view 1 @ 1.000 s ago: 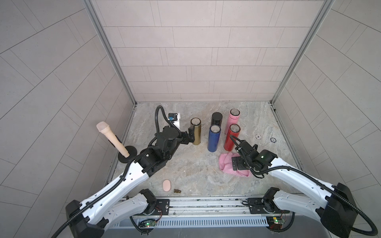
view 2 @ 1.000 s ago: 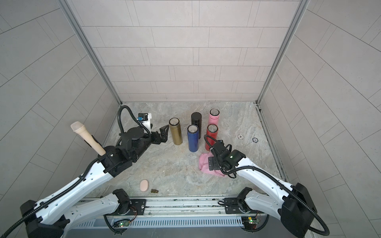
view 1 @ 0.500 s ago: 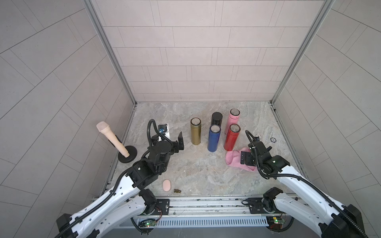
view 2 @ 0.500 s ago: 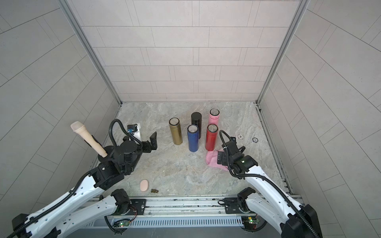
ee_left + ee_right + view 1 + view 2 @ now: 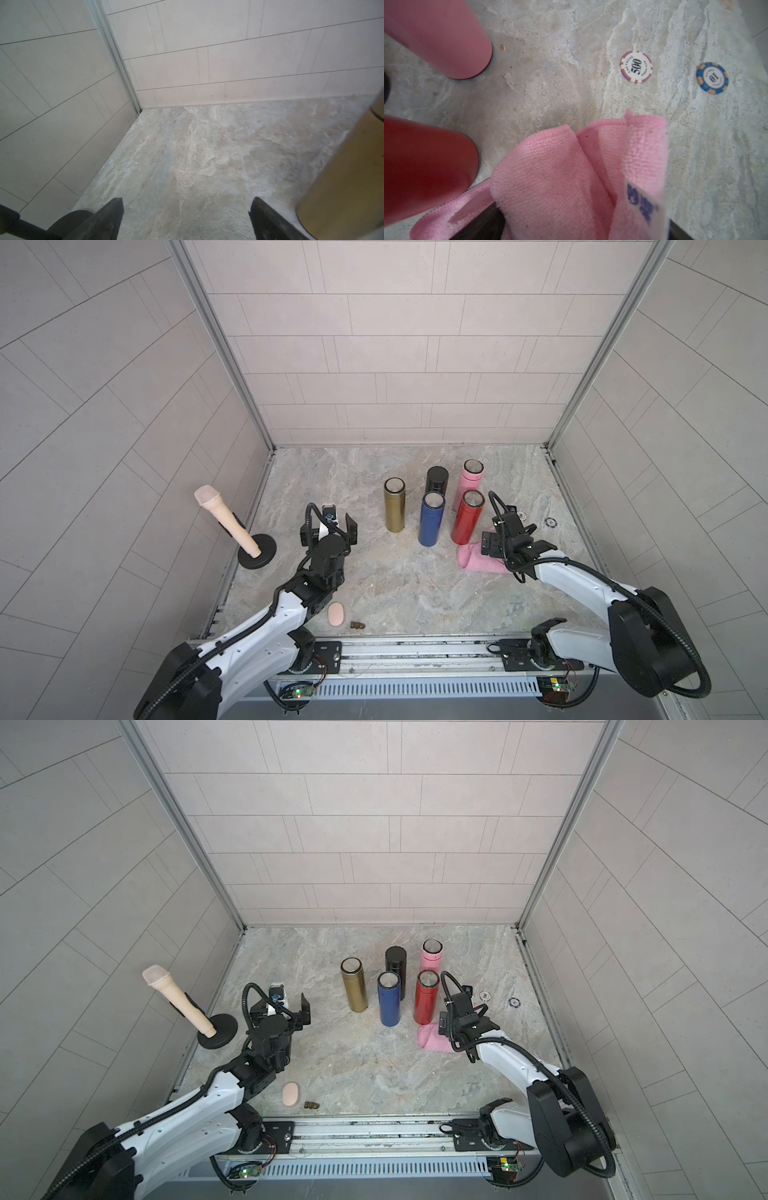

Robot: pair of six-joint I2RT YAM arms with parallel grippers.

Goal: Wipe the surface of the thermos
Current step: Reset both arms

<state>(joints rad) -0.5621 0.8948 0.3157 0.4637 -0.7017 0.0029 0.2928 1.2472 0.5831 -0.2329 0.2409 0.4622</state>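
Several thermoses stand upright mid-floor in both top views: gold (image 5: 394,510), blue (image 5: 431,519), black (image 5: 436,481), pink (image 5: 469,481) and red (image 5: 467,522). A pink cloth (image 5: 471,564) lies bunched on the floor just right of the red one. My right gripper (image 5: 507,541) is over the cloth (image 5: 550,176), open, with folds lying between its fingers (image 5: 483,224). The red thermos (image 5: 425,166) and the pink thermos (image 5: 436,31) stand close beside it. My left gripper (image 5: 329,526) hangs open and empty, left of the gold thermos (image 5: 342,176) and apart from it.
A beige microphone (image 5: 226,518) leans on a black round stand (image 5: 257,551) by the left wall. Two poker chips (image 5: 636,67) (image 5: 712,78) lie beyond the cloth near the right wall. A pink oval pad (image 5: 336,613) and a small brown bit (image 5: 356,625) lie near the front edge.
My left arm has drawn back from the gold thermos toward the front left. My right arm has shifted right and back, and the cloth has slid slightly right with it.
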